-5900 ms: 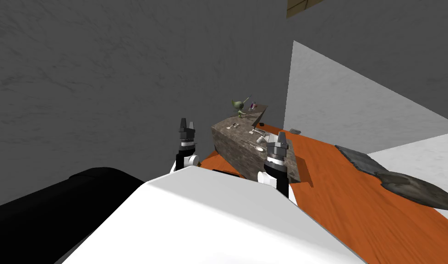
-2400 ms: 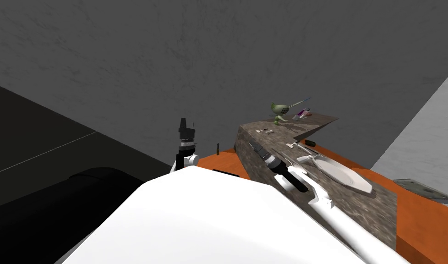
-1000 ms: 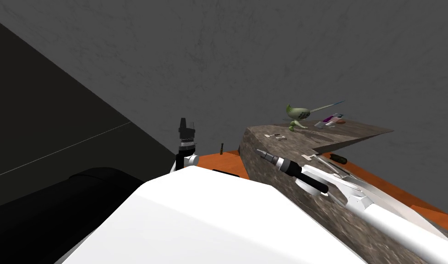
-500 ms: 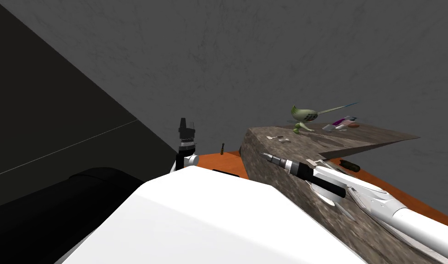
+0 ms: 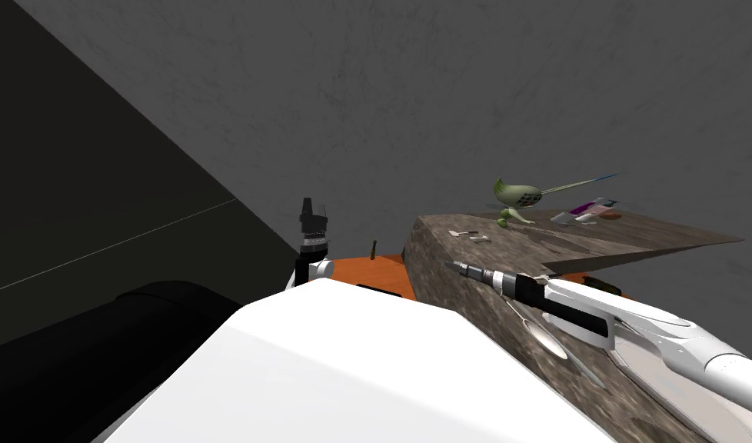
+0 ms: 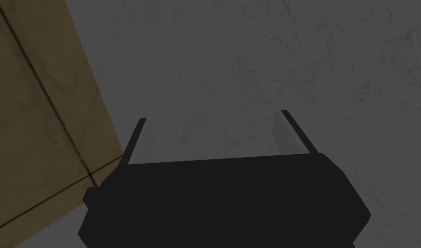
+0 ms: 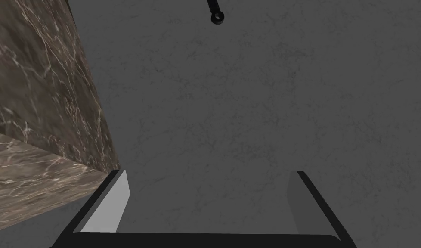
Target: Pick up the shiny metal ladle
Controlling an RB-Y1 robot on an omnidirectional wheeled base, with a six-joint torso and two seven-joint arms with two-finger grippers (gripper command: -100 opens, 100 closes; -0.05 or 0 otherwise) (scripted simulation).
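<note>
Over the marbled brown countertop (image 5: 474, 250), head view: right gripper (image 5: 453, 267) lies stretched out low and near flat, pointing to 10 o'clock. The ladle (image 5: 542, 334) lies on the counter at 4 o'clock from the fingertips, back beside the dark wrist block and partly under the forearm. Its long axis runs roughly 10-to-4, near parallel to the arm. The bowl shows clearly; the thin handle is hard to trace. The right arm is by far the nearer. Left gripper (image 5: 313, 208) stands upright off the counter at 9 o'clock, well apart. Judgement: the tips sit beyond the ladle, so a grasp needs a pull-back toward 4 and a tilt down.

Left wrist view: left gripper (image 6: 212, 114) has blades spread wide, nothing between them.

Right wrist view: right gripper (image 7: 209, 174) has blades wide apart, empty, facing a grey wall (image 7: 257, 107). A corner of the marbled brown countertop (image 7: 41, 129) sits just beside one finger.
</note>
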